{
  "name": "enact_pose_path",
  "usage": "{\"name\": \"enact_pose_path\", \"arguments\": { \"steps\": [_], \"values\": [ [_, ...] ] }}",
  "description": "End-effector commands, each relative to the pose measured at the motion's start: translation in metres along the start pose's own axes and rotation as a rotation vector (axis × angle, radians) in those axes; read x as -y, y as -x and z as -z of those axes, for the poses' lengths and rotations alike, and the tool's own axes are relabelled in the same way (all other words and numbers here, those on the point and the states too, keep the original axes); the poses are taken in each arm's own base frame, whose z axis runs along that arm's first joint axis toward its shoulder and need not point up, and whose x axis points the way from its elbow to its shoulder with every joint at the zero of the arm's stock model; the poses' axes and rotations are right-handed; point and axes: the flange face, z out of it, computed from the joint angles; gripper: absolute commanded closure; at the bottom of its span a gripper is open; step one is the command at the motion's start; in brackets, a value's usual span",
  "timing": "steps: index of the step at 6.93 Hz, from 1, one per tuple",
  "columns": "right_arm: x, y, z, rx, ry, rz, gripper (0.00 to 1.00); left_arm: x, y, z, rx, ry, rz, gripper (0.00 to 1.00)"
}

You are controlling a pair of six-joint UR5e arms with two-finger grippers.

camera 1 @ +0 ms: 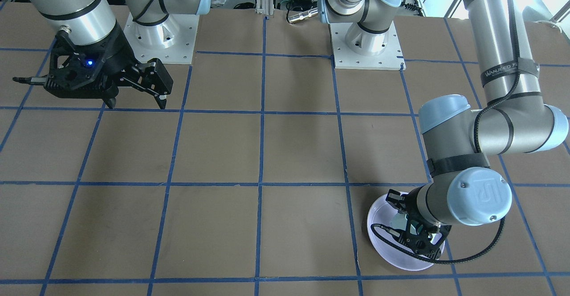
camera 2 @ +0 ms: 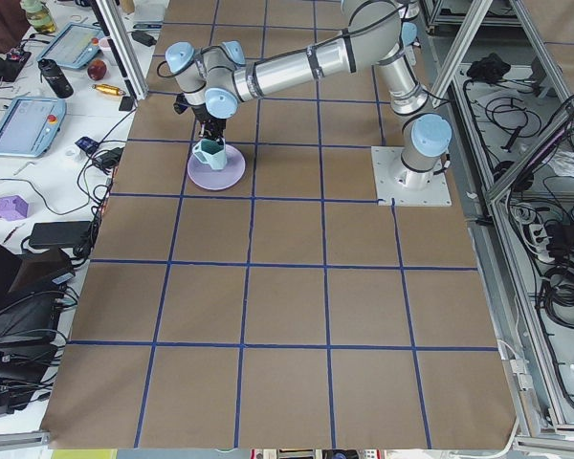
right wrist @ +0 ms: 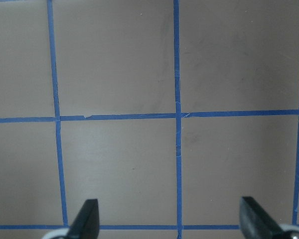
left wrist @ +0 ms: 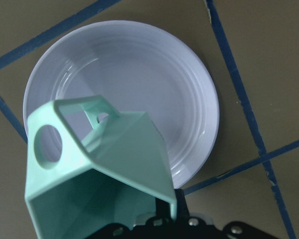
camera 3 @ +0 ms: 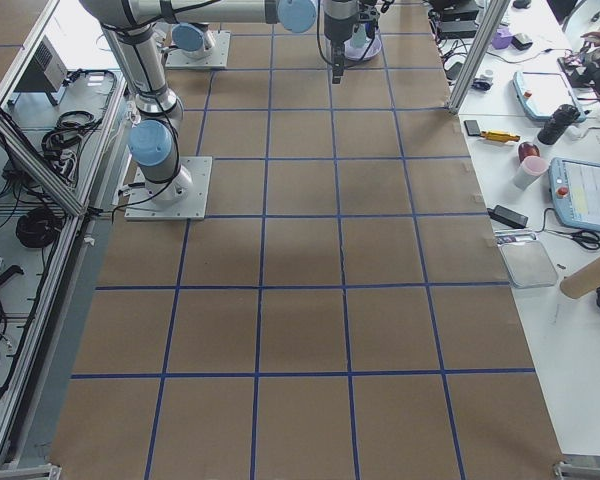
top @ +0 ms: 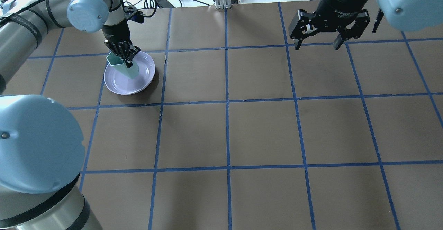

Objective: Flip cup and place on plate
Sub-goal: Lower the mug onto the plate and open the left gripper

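The pale mint-green faceted cup [top: 124, 67] hangs over the lavender plate [top: 140, 79], held by my left gripper [top: 125, 57], which is shut on its rim. In the left wrist view the cup [left wrist: 99, 169] is rim toward the camera with its angular handle [left wrist: 65, 124] at the left, above the plate [left wrist: 154, 74]. In the front-facing view the arm hides most of the cup; the plate [camera 1: 383, 238] shows beneath the left gripper [camera 1: 412, 231]. My right gripper [top: 316, 45] is open and empty, far across the table; it also shows in the front-facing view [camera 1: 136, 102].
The table is brown board with a blue tape grid [top: 227, 100]. The arm bases [camera 1: 367, 42] stand at the robot's side. Tablets, cables and a bottle lie on side benches [camera 2: 24, 124] beyond the table edge.
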Motion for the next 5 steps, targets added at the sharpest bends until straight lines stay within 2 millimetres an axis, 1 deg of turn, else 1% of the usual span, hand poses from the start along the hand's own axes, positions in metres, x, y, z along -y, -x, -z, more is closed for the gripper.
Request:
{"name": "enact_pose_path", "arguments": {
  "steps": [1,3,4,5],
  "values": [
    [0.0,-0.0001,0.0,-0.002,0.0,0.0,0.0,0.0014,0.0034,-0.0094,-0.003,0.014,0.001,1.0],
    [-0.0001,-0.0002,-0.0002,-0.002,0.002,0.0,0.0,0.0021,0.005,-0.0134,0.005,0.027,0.002,1.0],
    [0.0,-0.0001,0.0,-0.002,0.0,0.001,0.0,0.0034,0.0052,-0.0162,0.002,0.029,0.003,0.76],
    [0.0,-0.0001,0.0,-0.002,0.0,0.0,0.0,0.004,0.0077,-0.0185,0.001,0.03,0.01,0.33]
  ]
}}
